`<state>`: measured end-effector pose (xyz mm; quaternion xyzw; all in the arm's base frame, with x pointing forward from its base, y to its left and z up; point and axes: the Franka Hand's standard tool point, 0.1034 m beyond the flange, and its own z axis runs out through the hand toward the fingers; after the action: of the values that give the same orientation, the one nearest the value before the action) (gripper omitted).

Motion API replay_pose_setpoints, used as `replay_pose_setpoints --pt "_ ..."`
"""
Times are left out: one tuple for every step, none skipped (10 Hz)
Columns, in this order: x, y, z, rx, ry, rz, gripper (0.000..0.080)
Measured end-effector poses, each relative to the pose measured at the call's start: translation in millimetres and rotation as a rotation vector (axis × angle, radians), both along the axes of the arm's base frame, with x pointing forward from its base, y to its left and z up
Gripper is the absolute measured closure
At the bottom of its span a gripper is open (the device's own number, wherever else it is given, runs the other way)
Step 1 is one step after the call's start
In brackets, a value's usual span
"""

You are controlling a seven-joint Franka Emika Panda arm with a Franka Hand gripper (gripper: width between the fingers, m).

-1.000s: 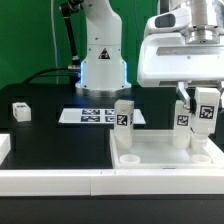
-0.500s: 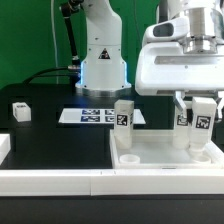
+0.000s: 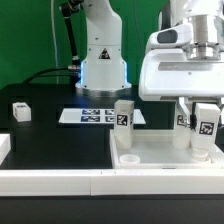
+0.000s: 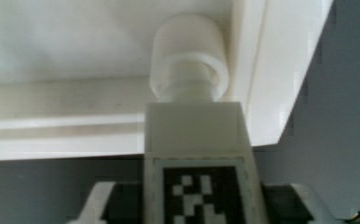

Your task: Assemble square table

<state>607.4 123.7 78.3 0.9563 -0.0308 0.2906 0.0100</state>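
Fingers [image 4: 106,203] pinch the held leg [image 3: 207,128] from two opposite sides, part-way closed, with its tagged face turned out between them. The grip sits high on the block, and the round peg end points down at the square top [image 3: 160,152]. That end hangs at the top's corner on the exterior view's right, just inside the rim. Whether it already touches the top I cannot tell.

My judgement is that the leg is light, rigid, smooth plastic. It will not give or break under a firm pinch, but it could slip or twist if it is only held loosely. Its flat sides above the middle look like the best place to hold it, since that leaves the peg free.

With its raised rim the top works as a shallow tray, and two more legs stand upright in it. One leg [image 3: 123,115] is at the corner on the exterior view's left, and another leg [image 3: 183,118] stands just beside the held one. A fourth leg [image 3: 20,111] lies on the dark surface [image 3: 60,140], well apart from the top. Beyond the top's far edge lies the marker board [image 3: 97,116], and the white rails [image 3: 50,182] run along its near side.
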Motion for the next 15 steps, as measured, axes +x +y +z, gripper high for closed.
replay_pose_setpoints --pt "-0.6 0.4 -1.3 -0.001 0.002 0.001 0.0514" --pt "-1.7 -0.4 -4.4 -0.003 0.006 0.001 0.0514" --pt "-2.3 -0.6 -5.6 -0.004 0.008 0.001 0.0514" --pt "-2.3 -0.6 -5.6 -0.004 0.008 0.001 0.0514" --pt "-2.3 -0.7 -5.6 -0.005 0.008 0.001 0.0514" --pt "-2.4 -0.8 -5.7 -0.005 0.009 0.001 0.0514" --pt "-2.5 -0.9 -5.8 -0.005 0.009 0.001 0.0308" --pt "-2.6 -1.0 -5.8 -0.005 0.009 0.001 0.0308" --pt "-2.6 -1.0 -5.8 -0.005 0.009 0.001 0.0198" --pt "-2.6 -1.1 -5.9 -0.005 0.009 0.001 0.0198" --pt "-2.6 -1.1 -5.9 -0.005 0.009 0.001 0.016" --pt "-2.7 -1.1 -5.9 -0.005 0.009 0.001 0.0151" --pt "-2.7 -1.1 -5.9 -0.005 0.009 0.001 0.0151" --pt "-2.7 -1.1 -6.0 -0.005 0.009 0.001 0.015" --pt "-2.7 -1.2 -6.0 -0.005 0.009 0.001 0.015"
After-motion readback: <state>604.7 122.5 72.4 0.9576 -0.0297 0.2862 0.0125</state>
